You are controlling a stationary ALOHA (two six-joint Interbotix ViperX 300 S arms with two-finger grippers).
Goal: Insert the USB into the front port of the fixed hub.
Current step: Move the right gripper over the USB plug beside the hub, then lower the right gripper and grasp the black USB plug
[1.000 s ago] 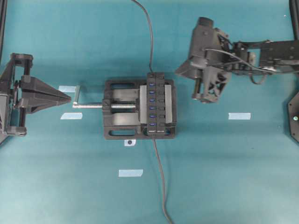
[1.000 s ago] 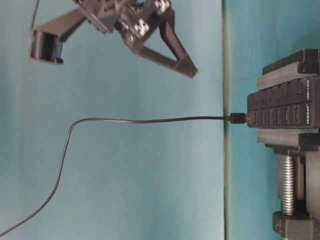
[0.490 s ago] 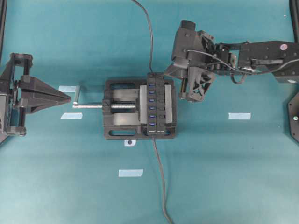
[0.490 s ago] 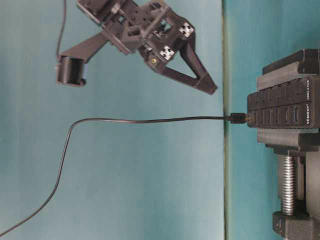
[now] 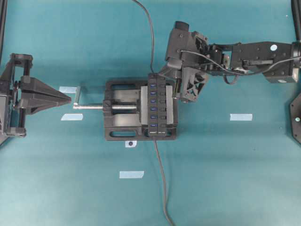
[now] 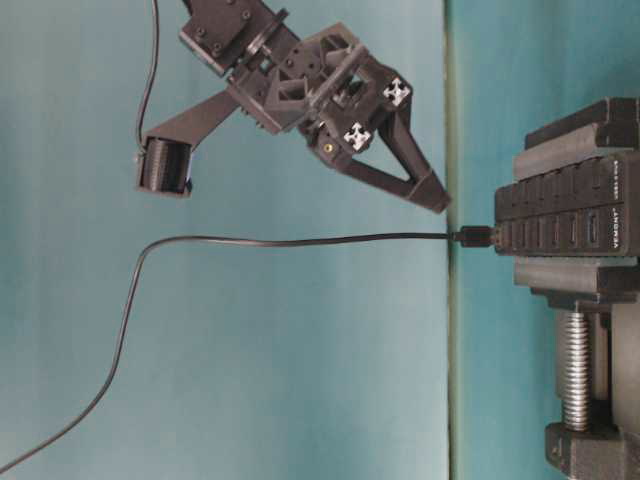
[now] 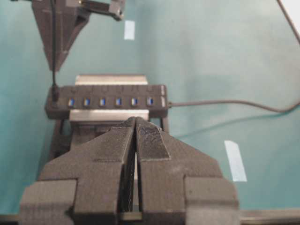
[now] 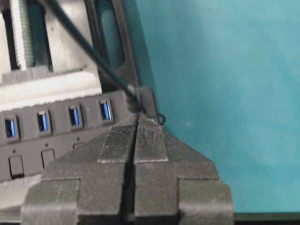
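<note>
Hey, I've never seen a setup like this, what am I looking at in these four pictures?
Two robot arms work over a teal table. One picture looks straight down, one sits at table level and appears turned sideways, and two come from cameras on the arms' wrists. In the middle a black vise clamps a long hub with blue ports; thin black cables run from both its ends. The left gripper sits shut, pointing at the vise's silver handle. The right gripper is shut too, holding nothing, its tip near the hub's plugged-in end. Bits of pale tape mark the table.
</note>
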